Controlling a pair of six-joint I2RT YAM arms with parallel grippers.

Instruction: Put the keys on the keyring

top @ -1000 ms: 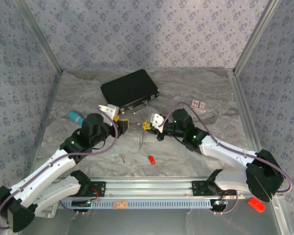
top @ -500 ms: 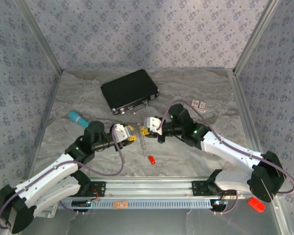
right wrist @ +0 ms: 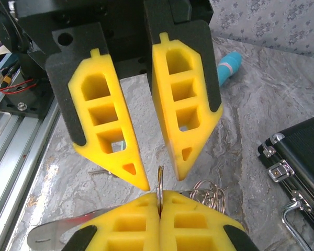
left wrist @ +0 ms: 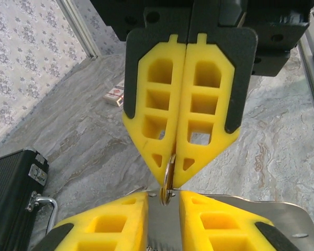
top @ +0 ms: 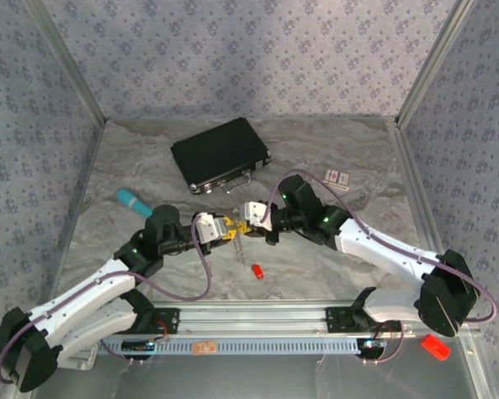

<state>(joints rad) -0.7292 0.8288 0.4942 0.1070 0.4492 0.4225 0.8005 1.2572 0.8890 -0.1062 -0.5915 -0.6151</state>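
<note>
The worktop (top: 141, 166) is a grey marbled sheet, enclosed by walls (top: 249, 58) papered in a pale blue-grey floral pattern and framed by metal posts. A black case (top: 220, 154) lies flat toward the back. Everything below is placed relative to it.

On the arm-base side of the case, the 2 end effectors are brought tip to tip. The right end effector (right wrist: 159, 204) is clamped fully closed on the keyring (right wrist: 159, 180), which is held on edge. Its plane stands upright, in line with the fingers that grip it, and part of the hoop juts toward the left end effector (left wrist: 163, 194). The left end effector's jaws are parted by a narrow gap, 1 finger on each side of the ring. No contact with the ring can be made out.

Thin wire loops (right wrist: 212, 191) are seen just beside the held ring, on its case side.

A red-headed key (top: 256, 271) lies flat, further from the case than the end effectors. Its heading is too small to tell.
</note>
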